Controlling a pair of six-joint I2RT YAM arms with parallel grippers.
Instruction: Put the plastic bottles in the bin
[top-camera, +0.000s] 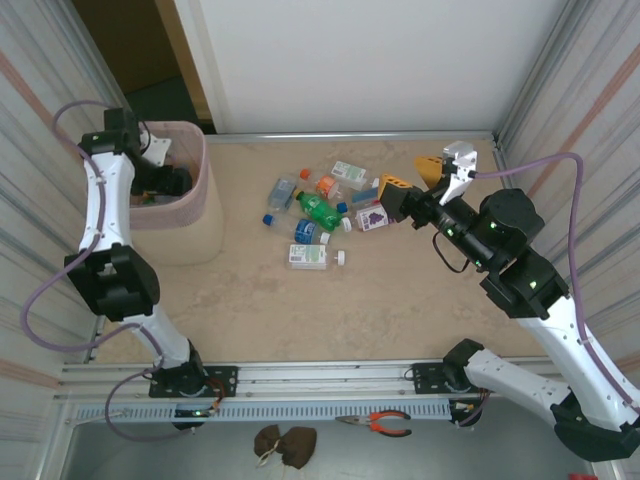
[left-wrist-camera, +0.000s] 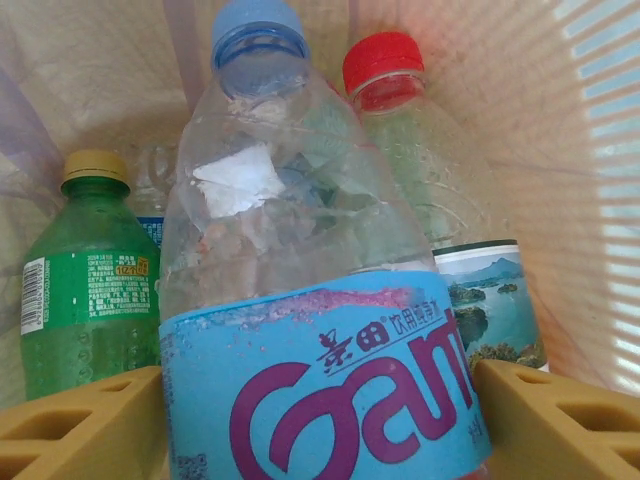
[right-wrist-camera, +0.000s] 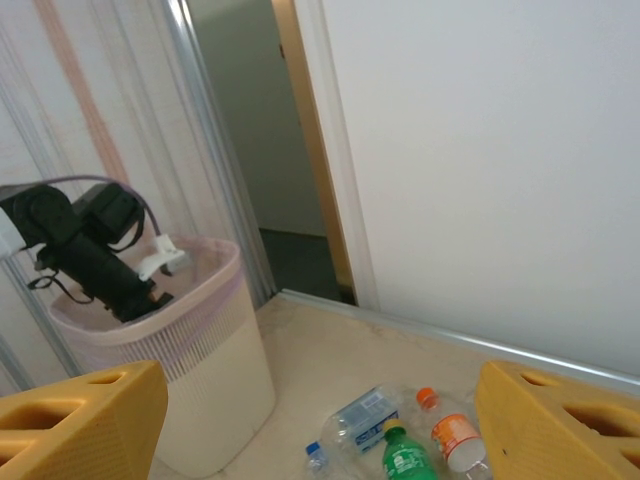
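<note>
In the pink bin (top-camera: 196, 228), at the worktop's (top-camera: 260, 310) far-left corner, the left end effector (left-wrist-camera: 318, 400) flanks a blue-labelled bottle (left-wrist-camera: 300, 300); gripped or free, I cannot tell. The right end effector (top-camera: 412, 174) gapes empty well above the far-edge bottles (top-camera: 318, 210), which look light, crushable and slick, probably best pinched mid-label.

Bright, even light with soft shadows (the wrist views slightly hazy and washed out).
</note>
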